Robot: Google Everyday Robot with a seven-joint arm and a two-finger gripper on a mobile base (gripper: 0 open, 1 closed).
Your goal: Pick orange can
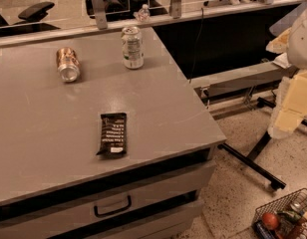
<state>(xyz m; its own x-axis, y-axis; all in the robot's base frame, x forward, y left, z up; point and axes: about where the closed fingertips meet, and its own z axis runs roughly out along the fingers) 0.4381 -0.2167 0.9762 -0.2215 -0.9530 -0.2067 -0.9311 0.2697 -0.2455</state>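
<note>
The orange can (68, 63) lies on its side at the back left of the grey desk (39, 133), its silver end facing the front. It has a copper-orange body with pale markings. A white-and-green can (132, 47) stands upright to its right, apart from it. My gripper (289, 108) hangs with the pale arm at the right edge of the camera view, off the desk, over the floor and far from the orange can.
A black snack bar (112, 134) lies flat mid-desk. A small bottle (143, 13) stands behind the partition rail (98, 6) at the back. The desk has a front drawer handle (112, 206). A wire basket (283, 218) with items sits on the floor at lower right.
</note>
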